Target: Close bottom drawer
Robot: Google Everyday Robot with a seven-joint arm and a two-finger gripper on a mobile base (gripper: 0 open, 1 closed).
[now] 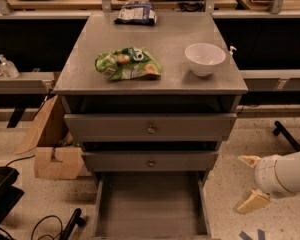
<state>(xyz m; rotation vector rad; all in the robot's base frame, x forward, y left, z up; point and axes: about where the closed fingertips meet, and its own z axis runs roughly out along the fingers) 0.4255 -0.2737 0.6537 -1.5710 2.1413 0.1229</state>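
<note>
"Since the bottom drawer (pixel 150 204) stands pulled far out from under the bench's (pixel 80 81) front edge, where is its front panel?"

"Below the picture's lower edge, I think. Only the long, flat tray shows, bare inside. The middle drawer (pixel 115 161) and top drawer (pixel 105 128) above it stand a little out from the front as well, the top one more than the middle one."

"And the gripper (pixel 250 181)?"

"Low, off the bench's right edge and forward of its front right corner, over the floor (pixel 270 134). It's level with the open tray but well apart from it. Its two pale fingers (pixel 252 201) are spread, with nothing between them."

"Why there, and why spread?"

"My guess is that it is staying to the side so that it clears the tray's right wall. From there it would swing round to the front panel and push. A push needs no grip, so spread fingers do no harm."

"Could anything on top be disturbed?"

"Probably not. The green snack bag (pixel 127 64) lies left of centre, the white bowl (pixel 205 59) sits toward the right edge, and a blue packet (pixel 136 13) rests at the back edge. All are clear of the front. A hard shove might jolt the bowl, so an even push looks wise."
</note>
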